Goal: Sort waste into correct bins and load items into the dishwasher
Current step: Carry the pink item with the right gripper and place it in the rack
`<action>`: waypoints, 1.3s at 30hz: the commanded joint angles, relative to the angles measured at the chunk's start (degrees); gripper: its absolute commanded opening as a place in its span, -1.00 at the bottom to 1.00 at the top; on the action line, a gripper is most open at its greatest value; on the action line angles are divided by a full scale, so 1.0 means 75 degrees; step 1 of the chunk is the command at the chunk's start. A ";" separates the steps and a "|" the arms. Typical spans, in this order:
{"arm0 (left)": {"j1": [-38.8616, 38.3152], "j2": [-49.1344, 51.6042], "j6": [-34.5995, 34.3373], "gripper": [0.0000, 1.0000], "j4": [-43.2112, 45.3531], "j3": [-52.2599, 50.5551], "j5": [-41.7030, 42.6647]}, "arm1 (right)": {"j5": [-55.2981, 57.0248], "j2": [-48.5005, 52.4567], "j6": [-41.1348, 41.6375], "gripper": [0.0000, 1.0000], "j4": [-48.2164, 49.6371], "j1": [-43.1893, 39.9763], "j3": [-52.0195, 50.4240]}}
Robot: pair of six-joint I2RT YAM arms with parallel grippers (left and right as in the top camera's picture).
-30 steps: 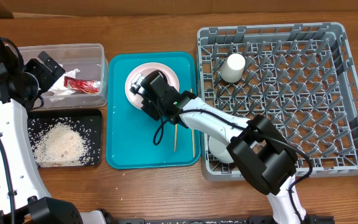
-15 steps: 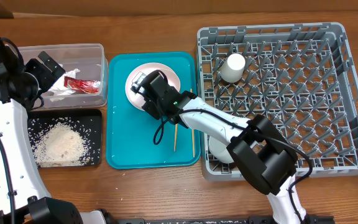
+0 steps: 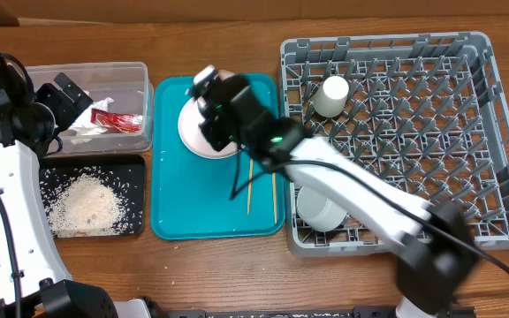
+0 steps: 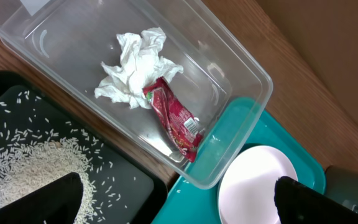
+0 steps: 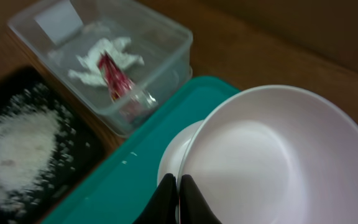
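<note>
The right tool (image 5: 179,190) is closed, its fingers pinching the near rim of a pale dish (image 5: 278,162), plate or shallow bowl I cannot tell; the dish spreads ahead and to the right of the fingers in the wrist view, over the teal tray (image 5: 123,180); a second pale round piece (image 5: 169,155) shows under its edge, and whether the two touch I cannot tell; the grey rack (image 3: 489,53) stands just beside the tray on the right arm's own side, so the carry should run sideways to the right, away from the clear tub (image 4: 253,81); the right arm is plainly the nearer one; held by one edge only, the dish may tip or slip on the way, in my judgement; two chopsticks (image 3: 248,190) lie on the tray, long axis running toward the robot; the left tool (image 4: 185,193) hangs wide open and empty above the tub, where the tissue (image 4: 135,68) and red wrapper (image 4: 173,118) lie.
</note>
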 commanded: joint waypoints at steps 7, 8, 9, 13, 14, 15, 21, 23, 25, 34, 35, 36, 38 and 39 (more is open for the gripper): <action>0.0026 0.0026 -0.0105 1.00 0.0015 0.0201 0.0061 | -0.4266 -0.2387 0.3013 -0.92 -0.2384 -0.2649 0.0210; 0.0026 0.0026 -0.0105 1.00 0.0012 0.0201 0.0064 | -0.5013 -0.2390 0.3010 -0.92 -0.2576 -0.3054 0.0207; 0.0026 0.0026 -0.0105 1.00 0.0012 0.0201 0.0061 | -0.5645 -0.2384 0.3008 -0.92 -0.2707 -0.3395 0.0195; 0.0026 0.0026 -0.0105 1.00 0.0015 0.0201 0.0061 | -0.7924 -0.2276 0.3013 -0.92 -0.2838 -0.4788 -0.0146; 0.0026 0.0026 -0.0105 1.00 0.0012 0.0201 0.0061 | -0.8145 -0.2276 0.3063 -0.92 -0.2830 -0.5018 -0.0280; 0.0026 0.0026 -0.0105 1.00 0.0015 0.0201 0.0061 | -0.8268 -0.2276 0.3159 -0.92 -0.2821 -0.5254 -0.0446; 0.0026 0.0026 -0.0105 1.00 0.0015 0.0201 0.0061 | -0.8469 -0.2276 0.3739 -0.92 -0.2299 -0.5913 -0.1577; 0.0026 0.0026 -0.0105 1.00 0.0012 0.0201 0.0061 | -0.8609 -0.2276 0.4013 -0.92 -0.1690 -0.5931 -0.2017; 0.0026 0.0026 -0.0105 1.00 0.0012 0.0201 0.0061 | -0.8597 -0.2276 0.4470 -0.92 -0.1037 -0.5933 -0.2448; 0.0026 0.0026 -0.0105 1.00 0.0015 0.0201 0.0061 | -0.7764 -0.2276 0.6178 -0.92 0.0857 -0.5963 -0.4001; 0.0026 0.0026 -0.0105 1.00 0.0015 0.0201 0.0061 | -0.7589 -0.2276 0.6175 -0.92 0.0860 -0.5971 -0.4097; 0.0026 0.0026 -0.0105 1.00 0.0012 0.0201 0.0061 | -0.7501 -0.2276 0.6172 -0.92 0.0860 -0.5989 -0.4164; 0.0029 0.0026 -0.0105 1.00 0.0012 0.0201 0.0061 | -0.7271 -0.2276 0.6161 -0.92 0.0860 -0.6091 -0.4313; 0.0026 0.0026 -0.0105 1.00 0.0012 0.0201 0.0061 | -0.7242 -0.2276 0.6097 -0.92 0.0851 -0.6155 -0.4339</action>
